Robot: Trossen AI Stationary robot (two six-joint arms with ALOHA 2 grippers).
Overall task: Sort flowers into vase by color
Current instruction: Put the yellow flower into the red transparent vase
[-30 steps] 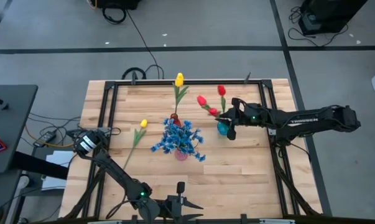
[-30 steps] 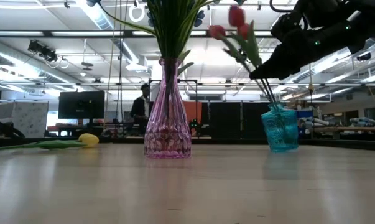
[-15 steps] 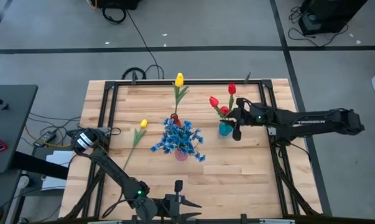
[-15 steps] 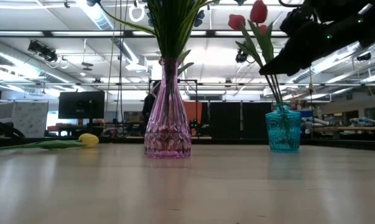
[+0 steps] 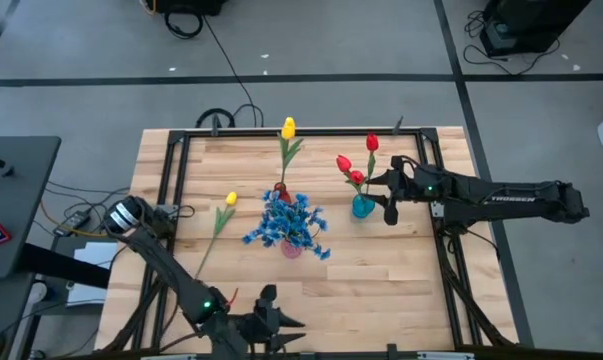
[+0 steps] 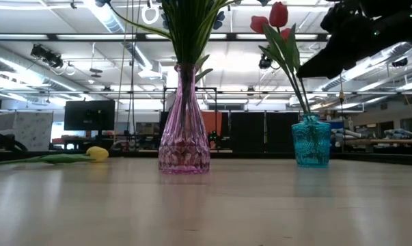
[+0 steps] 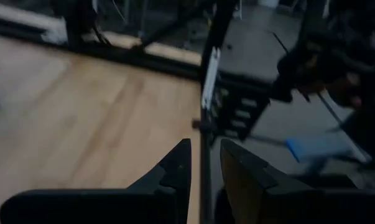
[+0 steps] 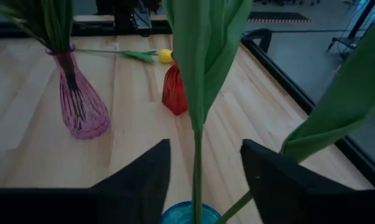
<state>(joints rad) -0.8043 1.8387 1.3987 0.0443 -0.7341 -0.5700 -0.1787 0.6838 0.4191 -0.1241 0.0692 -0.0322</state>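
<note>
Three red tulips [image 5: 357,163] [image 6: 279,15] stand with their stems in a teal vase [image 5: 362,208] [image 6: 311,142]. My right gripper [image 5: 386,196] [image 8: 199,168] is open just to the vase's right, level with the stems; one stem [image 8: 196,155] shows between its fingers, farther ahead. Blue blossoms [image 5: 289,225] fill a pink vase [image 6: 184,130]. A yellow tulip [image 5: 288,128] stands in a red vase [image 5: 280,188] [image 8: 175,93]. Another yellow tulip [image 5: 226,201] [image 6: 96,154] lies flat on the table. My left gripper [image 5: 271,320] [image 7: 204,165] moves at the near edge, open by a narrow gap.
The three vases stand close together in the table's middle and far right part. A black frame [image 5: 171,180] runs round the tabletop. Bare wood lies between the vases and the near edge [image 5: 381,290].
My right gripper has drawn back toward the table's right edge, away from the teal vase. The red tulips, which leaned toward the left a second ago, have swung upright in the vase and stand free of the gripper. My left gripper has shifted a little left along the near edge.
</note>
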